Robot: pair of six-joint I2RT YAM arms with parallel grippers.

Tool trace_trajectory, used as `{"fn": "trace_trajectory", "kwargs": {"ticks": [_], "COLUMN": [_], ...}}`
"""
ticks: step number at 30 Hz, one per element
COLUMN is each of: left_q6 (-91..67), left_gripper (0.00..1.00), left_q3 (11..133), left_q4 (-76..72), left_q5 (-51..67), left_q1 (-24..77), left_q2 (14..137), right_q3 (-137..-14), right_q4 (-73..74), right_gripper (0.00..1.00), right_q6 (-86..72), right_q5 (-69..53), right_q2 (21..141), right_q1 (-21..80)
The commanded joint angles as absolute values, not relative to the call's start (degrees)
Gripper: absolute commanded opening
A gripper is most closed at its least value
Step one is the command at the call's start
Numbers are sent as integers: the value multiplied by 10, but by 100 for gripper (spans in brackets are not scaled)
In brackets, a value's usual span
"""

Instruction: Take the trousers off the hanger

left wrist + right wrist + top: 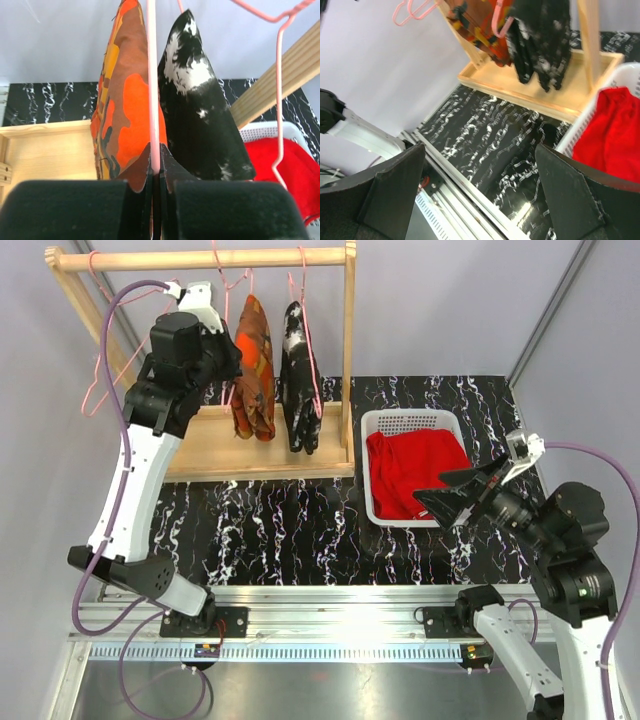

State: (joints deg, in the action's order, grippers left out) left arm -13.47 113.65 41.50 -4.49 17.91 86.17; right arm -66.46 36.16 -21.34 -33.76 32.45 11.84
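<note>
The orange-brown patterned trousers [254,365] and the black trousers with white splashes [298,375] each hang on a pink wire hanger from the wooden rail [200,258]. My left gripper [228,358] is up at the rack beside the patterned pair. In the left wrist view it [156,161] is shut on a pink hanger wire [152,90] running between the patterned trousers [127,110] and the black trousers [200,115]. The red trousers [415,470] lie in the white basket [412,420]. My right gripper [450,495] is open and empty beside the basket's near edge, and in the right wrist view [480,150] it is over the table.
The wooden rack has a flat base tray [205,445] and an upright post [348,350]. An empty pink hanger [100,380] hangs at the rack's left end. The table top [270,530] is black marble-patterned, with an aluminium rail [300,605] at its near edge.
</note>
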Motion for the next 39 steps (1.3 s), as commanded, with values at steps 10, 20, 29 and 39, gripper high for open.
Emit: {"fn": "trace_trajectory", "kwargs": {"ticks": [10, 20, 29, 39], "left_q6": [-199, -279, -316, -350], "left_gripper": [0, 0, 0, 0], "left_q3": [1124, 1007, 1016, 1034], "left_q4": [374, 372, 386, 382], "left_q5": [-120, -42, -51, -9], "left_q1": [178, 182, 182, 182], "left_q2": [714, 588, 550, 547], "right_q3": [-754, -842, -855, -918], "right_q4": [140, 95, -46, -38], "right_gripper": [99, 100, 95, 92], "right_q6": [-185, 23, 93, 86], "right_q5": [-377, 55, 273, 262], "right_q2": [541, 695, 823, 898], "right_q1": [185, 589, 750, 758]}}
